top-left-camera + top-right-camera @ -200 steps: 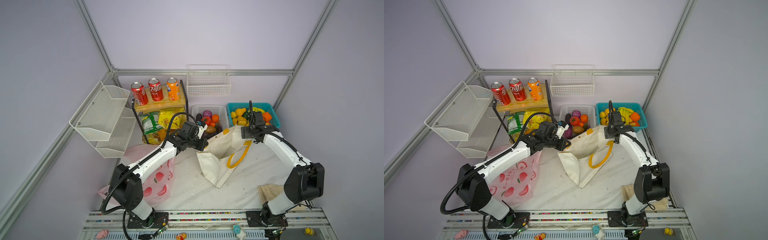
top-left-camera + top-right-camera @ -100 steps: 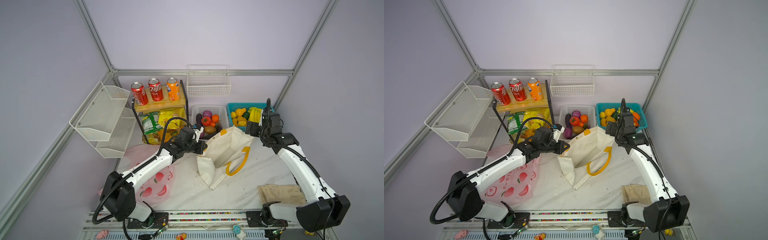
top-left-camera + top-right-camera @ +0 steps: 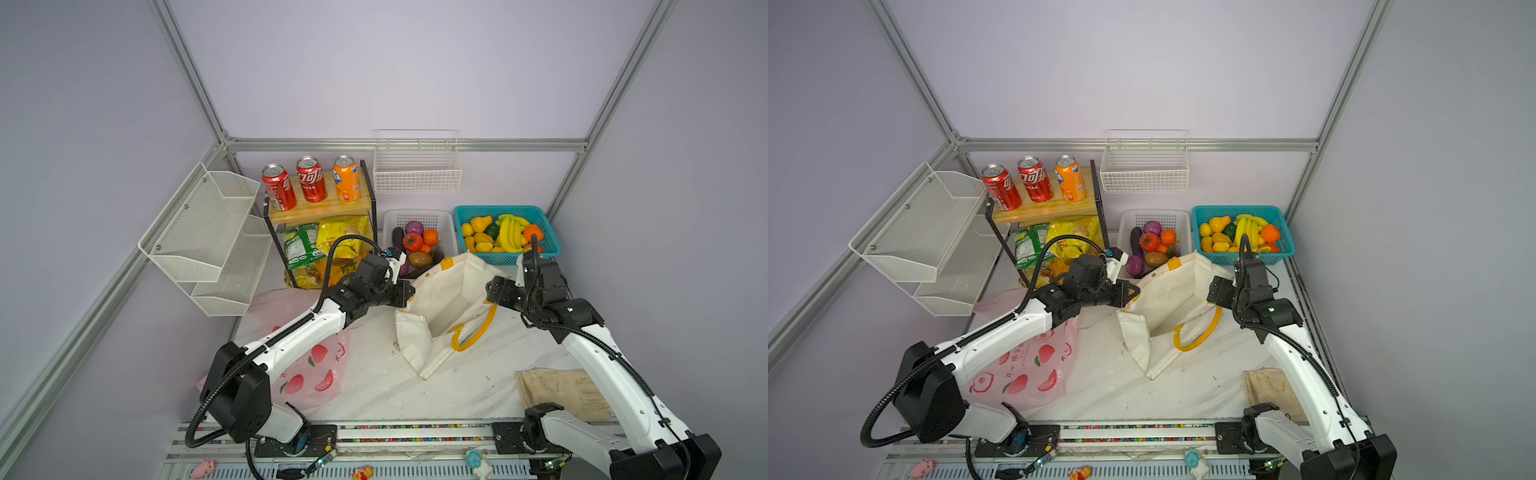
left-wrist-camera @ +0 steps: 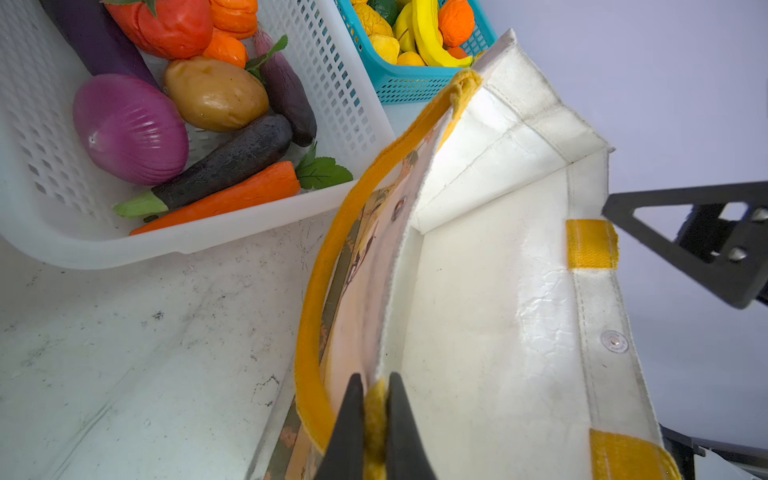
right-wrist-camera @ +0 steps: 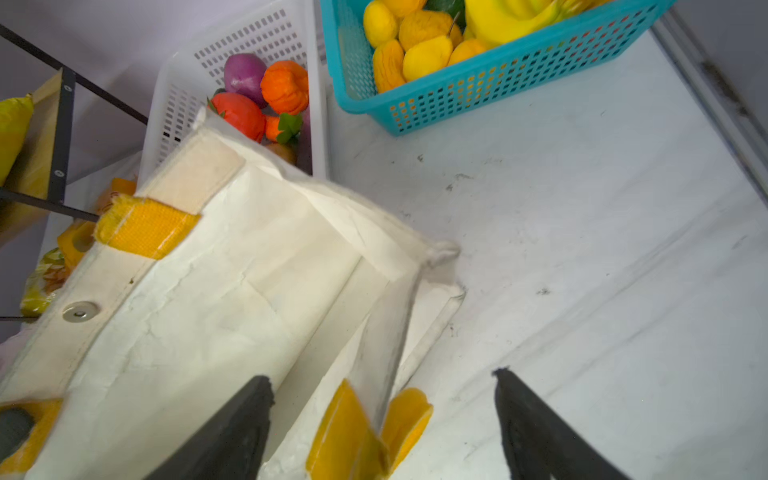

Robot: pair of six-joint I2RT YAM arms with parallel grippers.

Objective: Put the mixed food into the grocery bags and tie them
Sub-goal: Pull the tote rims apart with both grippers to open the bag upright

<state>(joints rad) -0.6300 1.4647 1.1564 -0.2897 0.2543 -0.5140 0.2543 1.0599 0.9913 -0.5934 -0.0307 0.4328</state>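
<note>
1. the left hand (image 4: 374, 379) was pinched shut on the white tote's (image 3: 446, 291) yellow strap (image 4: 328, 257).
2. the right hand (image 5: 381, 377) was open around the tote's other rim.
3. the toy vegetables (image 3: 412, 242) sat in the white basket (image 3: 417, 214), behind the tote.
4. next, i think, the right hand should close and pull the tote wide.

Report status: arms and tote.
Left jaws shut on white tote rim. Right jaws open astride opposite rim. Tote empty, mouth open. No obstruction seen.

White Chinese characters, apparently 可口, are printed on a red cola can (image 3: 311, 179) on the wooden shelf (image 3: 320, 211); other print cannot be read.
</note>
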